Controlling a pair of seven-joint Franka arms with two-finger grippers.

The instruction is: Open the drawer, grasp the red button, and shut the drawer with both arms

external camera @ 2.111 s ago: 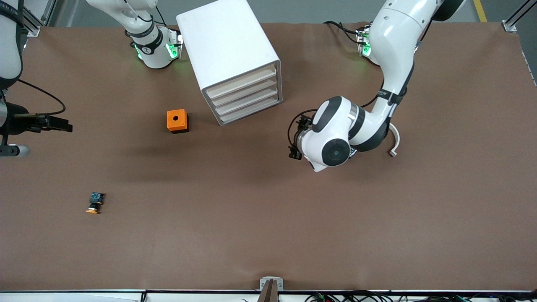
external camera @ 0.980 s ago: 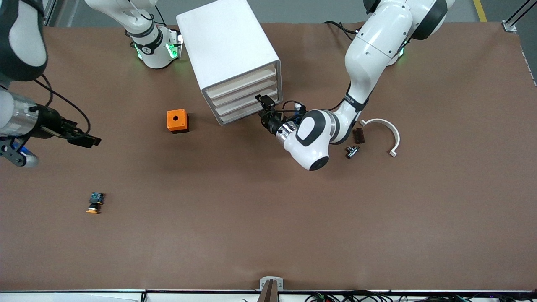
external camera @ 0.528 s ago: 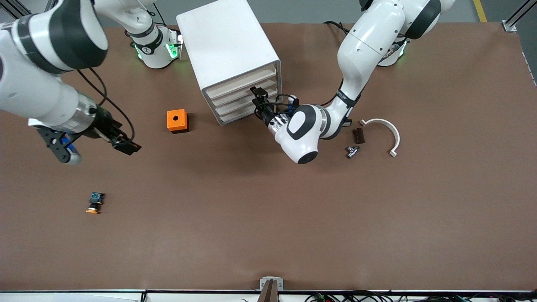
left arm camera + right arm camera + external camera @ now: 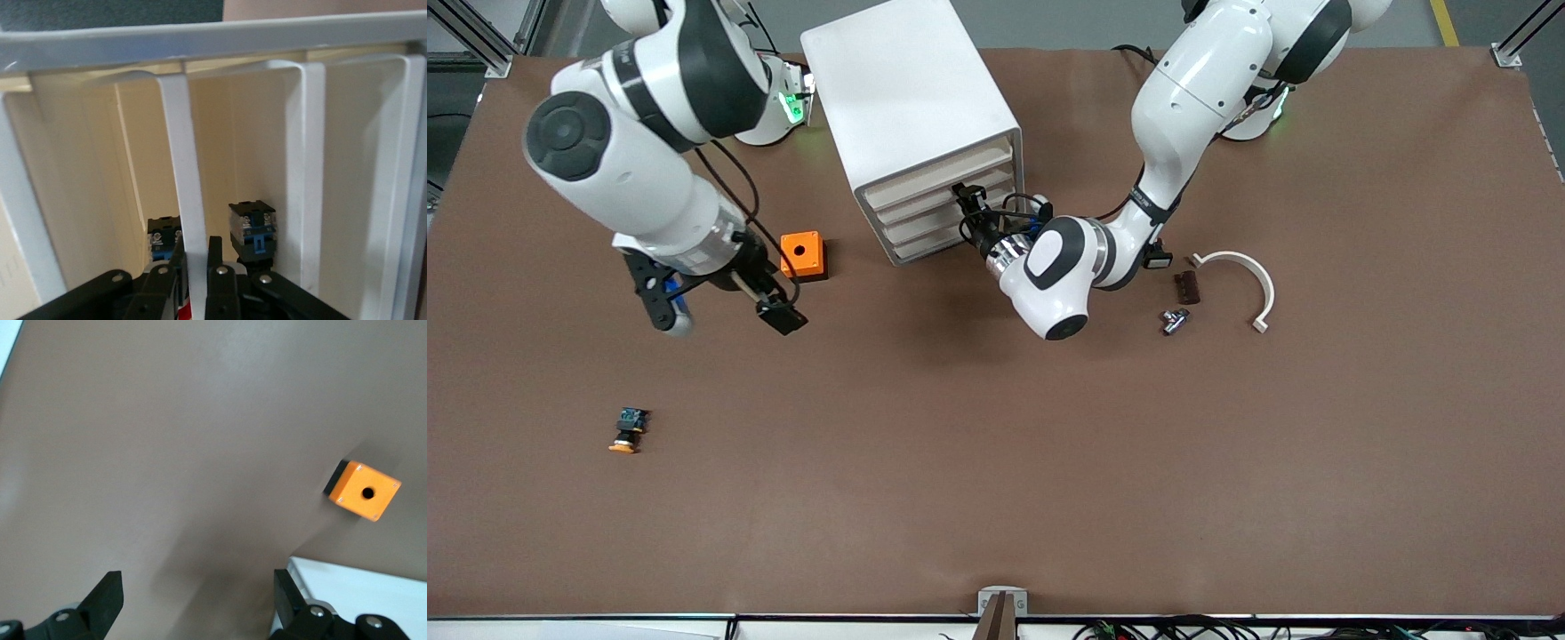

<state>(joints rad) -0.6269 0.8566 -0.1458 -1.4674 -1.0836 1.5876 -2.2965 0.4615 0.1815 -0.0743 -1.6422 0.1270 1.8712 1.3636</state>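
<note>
The white cabinet (image 4: pixel 911 98) stands near the robots' bases, its four cream drawer fronts all pushed in. My left gripper (image 4: pixel 963 192) is at the drawer (image 4: pixel 938 171), the second one from the top. In the left wrist view the left gripper (image 4: pixel 197 257) is shut on that drawer's thin white front lip (image 4: pixel 183 167). Two small black parts with blue blocks (image 4: pixel 252 227) (image 4: pixel 162 239) show between the lips; their caps are hidden, so I cannot tell which is the button. My right gripper (image 4: pixel 778 313) (image 4: pixel 197 587) hangs open and empty over the table beside the orange cube (image 4: pixel 802 255) (image 4: pixel 363 490).
An orange-capped button (image 4: pixel 629 429) lies nearer the front camera toward the right arm's end. Toward the left arm's end lie a white arc (image 4: pixel 1240 271), a dark brown block (image 4: pixel 1185 287) and a small metal part (image 4: pixel 1172 320). The cabinet's corner (image 4: pixel 360 587) shows in the right wrist view.
My left gripper reached in to the drawer fronts and shut on the white lip. The right arm swung in from the table's end toward the orange cube, still open.
</note>
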